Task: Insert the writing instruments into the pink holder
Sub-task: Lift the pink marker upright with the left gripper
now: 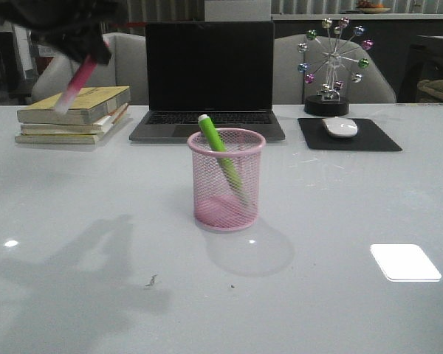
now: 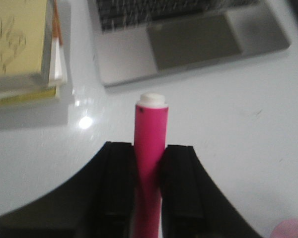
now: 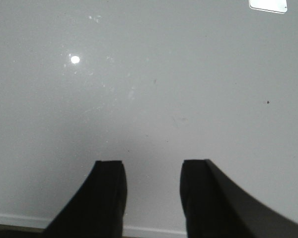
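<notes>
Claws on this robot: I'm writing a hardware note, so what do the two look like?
Both are plain black. The left claw has two broad, flat-topped fingers that flare wider toward the wrist. The right claw shows the same matte black pair, square-tipped, outer edges curving outward. No cables, labels or markings show. In the front view the left is a blurred dark mass.

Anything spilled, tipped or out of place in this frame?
Nothing stands out. The pink holder stands upright with the green marker leaning inside. The left hand grips the pink marker above the table. The right hand is open and holds nothing.
</notes>
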Controlling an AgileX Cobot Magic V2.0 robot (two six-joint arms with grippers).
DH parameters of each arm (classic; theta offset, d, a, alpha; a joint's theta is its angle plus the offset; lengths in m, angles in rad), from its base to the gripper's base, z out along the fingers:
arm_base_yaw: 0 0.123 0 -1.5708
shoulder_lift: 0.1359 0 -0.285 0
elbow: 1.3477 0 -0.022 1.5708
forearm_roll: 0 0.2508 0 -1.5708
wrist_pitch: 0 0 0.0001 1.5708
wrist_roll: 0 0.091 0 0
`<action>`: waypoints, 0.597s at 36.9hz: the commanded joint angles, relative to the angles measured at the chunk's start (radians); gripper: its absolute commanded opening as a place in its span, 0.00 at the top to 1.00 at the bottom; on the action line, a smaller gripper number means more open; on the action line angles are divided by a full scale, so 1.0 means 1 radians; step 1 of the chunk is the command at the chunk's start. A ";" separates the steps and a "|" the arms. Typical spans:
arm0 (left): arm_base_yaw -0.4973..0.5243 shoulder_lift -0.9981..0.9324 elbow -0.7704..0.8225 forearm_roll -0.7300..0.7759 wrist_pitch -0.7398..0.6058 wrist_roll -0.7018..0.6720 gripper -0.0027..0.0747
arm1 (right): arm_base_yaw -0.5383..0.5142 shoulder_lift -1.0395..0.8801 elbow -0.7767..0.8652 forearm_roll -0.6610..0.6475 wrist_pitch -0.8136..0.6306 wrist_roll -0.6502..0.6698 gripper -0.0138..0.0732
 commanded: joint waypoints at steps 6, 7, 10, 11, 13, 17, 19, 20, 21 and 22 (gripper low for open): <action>-0.124 -0.110 -0.002 -0.001 -0.304 -0.004 0.85 | -0.009 -0.005 -0.028 -0.004 -0.046 -0.002 0.39; -0.142 -0.112 0.009 -0.001 -0.331 -0.004 0.85 | -0.009 -0.005 -0.028 -0.004 -0.043 -0.002 0.39; -0.205 -0.115 0.055 -0.001 -0.453 -0.004 0.85 | -0.009 -0.005 -0.028 -0.004 -0.033 -0.002 0.39; -0.222 -0.115 0.072 -0.003 -0.476 -0.004 0.85 | -0.009 -0.005 -0.028 -0.004 -0.028 -0.002 0.39; -0.247 -0.115 0.100 -0.007 -0.531 -0.004 0.85 | -0.009 -0.005 -0.028 -0.004 -0.019 -0.002 0.39; -0.303 -0.115 0.170 -0.046 -0.641 -0.004 0.85 | -0.009 -0.005 -0.028 -0.004 -0.002 -0.002 0.39; -0.329 -0.115 0.212 -0.081 -0.722 -0.004 0.85 | -0.009 -0.005 -0.028 -0.004 0.004 -0.002 0.39; -0.344 -0.115 0.234 -0.093 -0.757 -0.004 0.85 | -0.009 -0.005 -0.028 -0.004 0.005 -0.002 0.39; -0.359 -0.115 0.250 -0.102 -0.806 -0.004 0.85 | -0.009 -0.005 -0.028 -0.004 0.007 -0.002 0.39; -0.367 -0.115 0.265 -0.107 -0.840 -0.004 0.85 | -0.009 -0.005 -0.028 -0.004 0.009 -0.002 0.39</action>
